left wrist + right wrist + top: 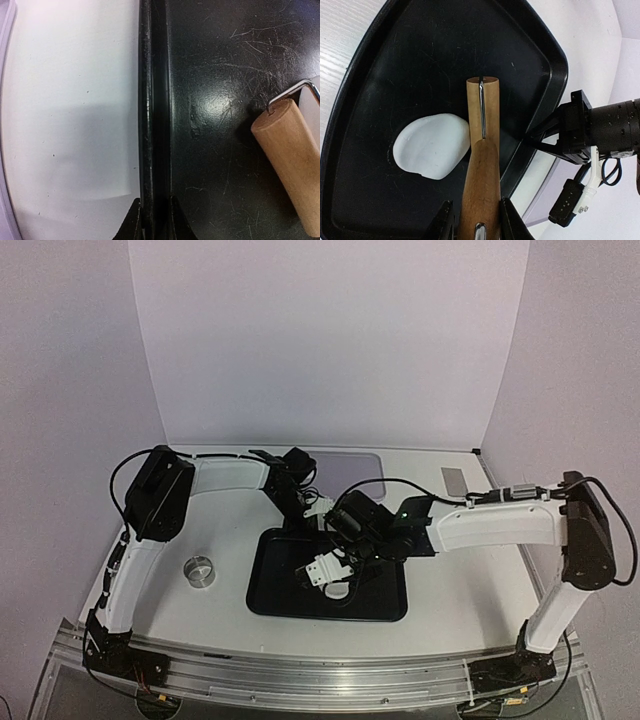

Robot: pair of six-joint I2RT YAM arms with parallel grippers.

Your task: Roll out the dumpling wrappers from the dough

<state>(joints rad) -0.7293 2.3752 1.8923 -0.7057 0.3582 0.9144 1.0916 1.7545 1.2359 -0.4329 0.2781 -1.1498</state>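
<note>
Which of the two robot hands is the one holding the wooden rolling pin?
The right gripper: it clamps the handle of the light wooden roller, beside the flat white dough. The left gripper only pinches the rim of the black plastic tray.

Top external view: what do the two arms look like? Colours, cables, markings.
The left arm and right arm share one build: white tubular links, black boxy joint housings, black bases. Thin black cables loop along each. A green light glows near the right wrist. The left pincer and right pincer have black tapered fingers. No readable markings.
</note>
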